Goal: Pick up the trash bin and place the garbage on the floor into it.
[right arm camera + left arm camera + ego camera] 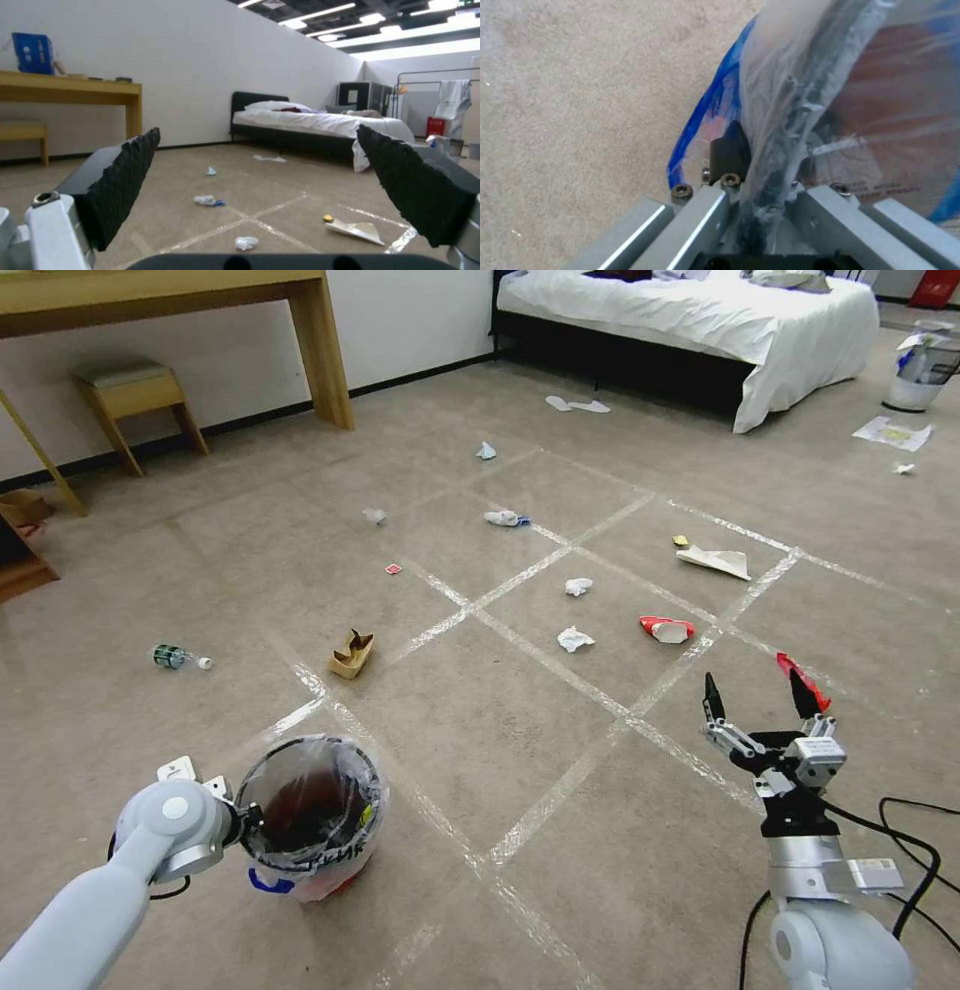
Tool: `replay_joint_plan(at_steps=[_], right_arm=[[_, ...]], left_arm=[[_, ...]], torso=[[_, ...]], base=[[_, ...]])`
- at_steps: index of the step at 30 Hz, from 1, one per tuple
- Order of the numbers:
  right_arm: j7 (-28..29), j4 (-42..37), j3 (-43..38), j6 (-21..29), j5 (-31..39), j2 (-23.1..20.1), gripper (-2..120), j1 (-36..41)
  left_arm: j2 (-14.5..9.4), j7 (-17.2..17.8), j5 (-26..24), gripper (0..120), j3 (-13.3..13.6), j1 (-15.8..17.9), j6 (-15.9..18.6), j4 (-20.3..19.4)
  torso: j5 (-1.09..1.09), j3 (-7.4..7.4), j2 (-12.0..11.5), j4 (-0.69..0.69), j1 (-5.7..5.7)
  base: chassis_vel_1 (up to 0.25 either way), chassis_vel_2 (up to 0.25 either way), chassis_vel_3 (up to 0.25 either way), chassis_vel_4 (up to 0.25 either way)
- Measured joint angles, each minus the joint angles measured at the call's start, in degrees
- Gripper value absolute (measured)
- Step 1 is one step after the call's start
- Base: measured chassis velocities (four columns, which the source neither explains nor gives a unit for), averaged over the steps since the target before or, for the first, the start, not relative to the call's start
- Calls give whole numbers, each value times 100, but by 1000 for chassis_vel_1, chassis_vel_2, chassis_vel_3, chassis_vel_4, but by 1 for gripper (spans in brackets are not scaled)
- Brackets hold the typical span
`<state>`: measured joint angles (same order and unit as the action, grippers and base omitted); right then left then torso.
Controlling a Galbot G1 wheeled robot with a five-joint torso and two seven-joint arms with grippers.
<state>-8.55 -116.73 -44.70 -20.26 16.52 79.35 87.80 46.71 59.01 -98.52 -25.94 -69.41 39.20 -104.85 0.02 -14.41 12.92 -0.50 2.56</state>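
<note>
The trash bin (312, 815), dark red inside with a crinkly clear liner, is at the lower left of the head view. My left gripper (243, 822) is shut on its near rim. The left wrist view shows the lined rim (780, 123) pinched between the fingers (730, 150). My right gripper (757, 695) hangs open and holds nothing, raised well above the floor (480, 740); a red wrapper (803, 680) lies just beyond it. Garbage is scattered ahead: two crumpled tissues (574, 639) (578, 586), a red-and-white wrapper (667, 628), torn cardboard (352, 654), a small bottle (178, 656) and a white paper (716, 561).
A bed (700, 320) stands at the far right and a wooden desk (180, 300) with a stool (130, 395) at the far left. A white bin (925, 370) sits by the bed. Black cables (905, 850) trail beside my right arm.
</note>
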Motion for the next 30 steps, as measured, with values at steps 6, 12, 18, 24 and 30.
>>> replay_joint_plan(at_steps=[6,12,18,24,30], right_arm=[[5,68,-3,-28,-2,58,100,-13],[-4,103,32,-60,-44,111,100,-36],[8,249,29,-89,-92,147,100,-103],[15,361,-38,-112,-113,179,100,-143],[15,423,-47,-116,-144,240,100,-171]], left_arm=[[-136,270,-478,0,-390,-364,-53,-728],[-204,668,-834,0,-538,-452,-178,-1070],[-259,1069,-1393,0,-744,-469,-293,-1403],[-91,1258,-1770,0,-906,-502,-321,-1724],[68,1347,-1918,0,-1034,-469,-370,-1769]], torso=[[0,0,0,-2,0],[0,0,0,0,0],[0,0,0,0,0],[0,0,1,-1,0],[-1,0,1,-1,0]], base=[[0,0,0,0],[0,0,0,0],[0,0,0,0],[0,0,0,0],[0,0,0,0]])
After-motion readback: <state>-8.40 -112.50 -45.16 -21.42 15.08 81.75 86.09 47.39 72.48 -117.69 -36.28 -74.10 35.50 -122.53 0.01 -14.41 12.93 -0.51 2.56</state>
